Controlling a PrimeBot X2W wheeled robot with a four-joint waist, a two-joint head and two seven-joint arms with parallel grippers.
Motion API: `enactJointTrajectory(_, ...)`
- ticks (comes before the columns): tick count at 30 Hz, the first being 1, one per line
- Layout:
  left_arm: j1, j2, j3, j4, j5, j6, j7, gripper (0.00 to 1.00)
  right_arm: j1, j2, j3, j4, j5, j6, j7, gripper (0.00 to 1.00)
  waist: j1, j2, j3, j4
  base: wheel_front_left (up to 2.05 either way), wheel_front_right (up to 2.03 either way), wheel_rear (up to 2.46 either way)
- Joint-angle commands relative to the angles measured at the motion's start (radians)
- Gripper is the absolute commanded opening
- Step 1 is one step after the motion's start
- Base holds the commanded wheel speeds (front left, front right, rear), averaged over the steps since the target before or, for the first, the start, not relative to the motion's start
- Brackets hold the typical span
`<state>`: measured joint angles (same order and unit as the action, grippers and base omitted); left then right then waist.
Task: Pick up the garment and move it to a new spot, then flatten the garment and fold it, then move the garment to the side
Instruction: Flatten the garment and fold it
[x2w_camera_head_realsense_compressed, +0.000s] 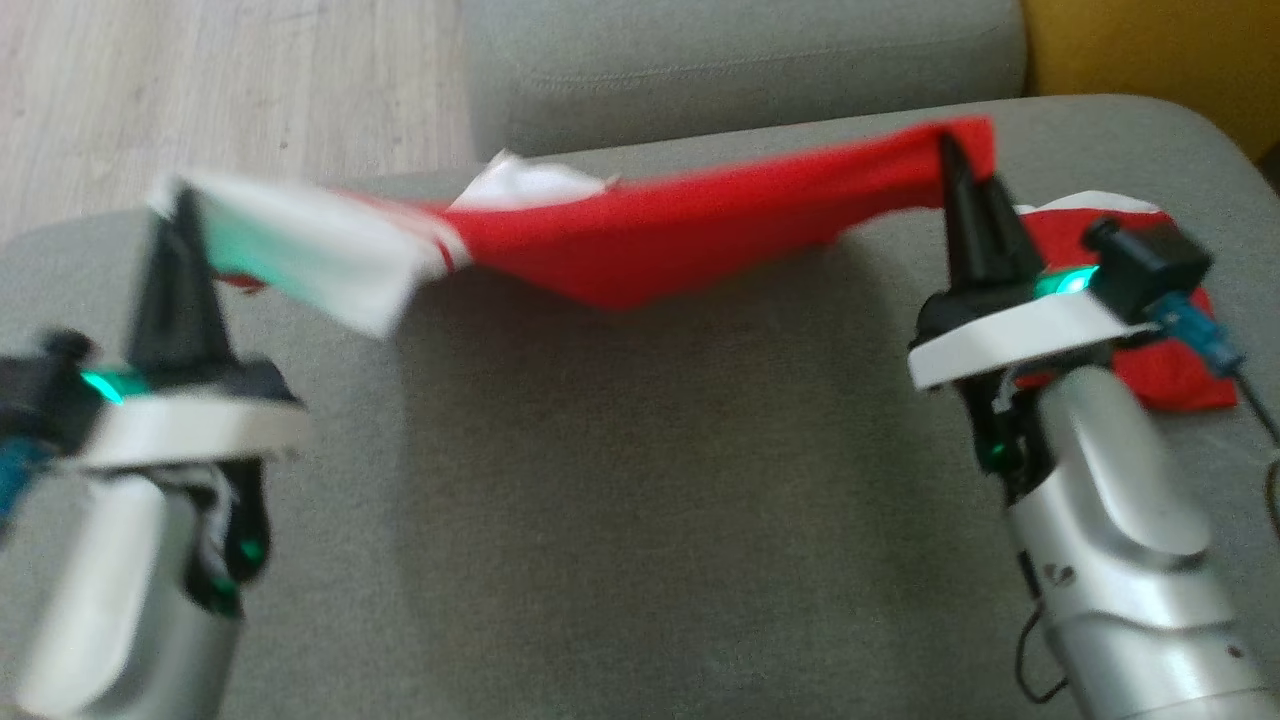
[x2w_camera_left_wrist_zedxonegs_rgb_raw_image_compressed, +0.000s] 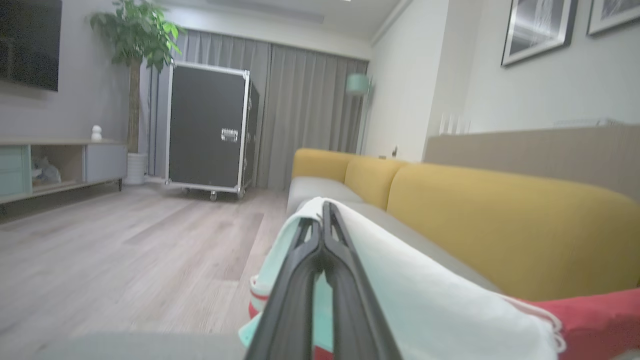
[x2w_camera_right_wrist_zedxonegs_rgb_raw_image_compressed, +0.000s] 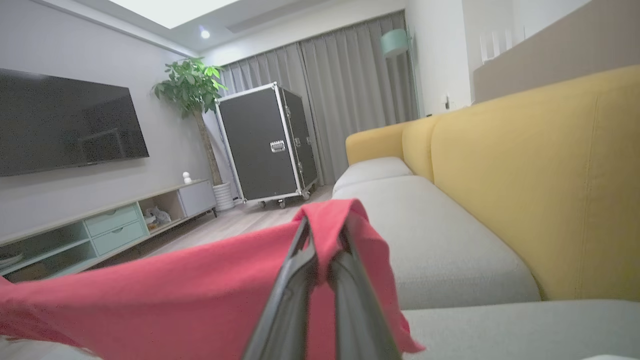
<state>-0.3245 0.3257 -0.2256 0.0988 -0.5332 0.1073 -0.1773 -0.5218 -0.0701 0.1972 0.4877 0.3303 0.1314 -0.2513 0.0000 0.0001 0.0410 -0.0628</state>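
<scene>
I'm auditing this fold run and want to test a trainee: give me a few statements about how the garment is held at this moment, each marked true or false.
1. The left pincer is shut on the white end of the garment. True.
2. The right pincer is open and clear of the cloth. False: it is shut on the red end.
3. The garment lies flat on the grey cushion. False: it hangs stretched between the two pincers, sagging in the middle.
4. The sofa's backrest is yellow. True.
</scene>
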Motion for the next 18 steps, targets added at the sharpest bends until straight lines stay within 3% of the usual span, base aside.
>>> enactJointTrajectory(1,-0.074,0.04,0.063,-0.058,-0.014,0.012,-0.005,0.0,-0.038,-0.007,0.013,-0.066,-0.01,-0.001,-0.01,0.0,0.0,-0.0001,-0.01,-0.008,0.0,0.0,0.0)
enactJointTrajectory(7,-0.123,0.042,0.152,-0.223,-0.068,0.038,-0.024,0.0,-0.059,-0.063,0.003,-0.253,-0.033,-0.001,-0.003,0.0,0.0,-0.0001,-0.031,-0.02,0.0,0.0,0.0)
enactJointTrajectory(13,-0.131,0.051,0.204,-0.397,-0.102,0.082,0.016,0.0,-0.028,-0.088,-0.049,-0.448,-0.053,-0.001,0.083,0.0,0.0,-0.0001,-0.026,-0.021,0.0,0.0,0.0)
enactJointTrajectory(18,-0.193,0.089,0.184,-0.392,-0.111,0.083,0.11,0.0,-0.037,-0.085,-0.092,-0.514,-0.089,-0.001,0.174,0.0,0.0,-0.0001,0.029,-0.014,0.0,0.0,0.0)
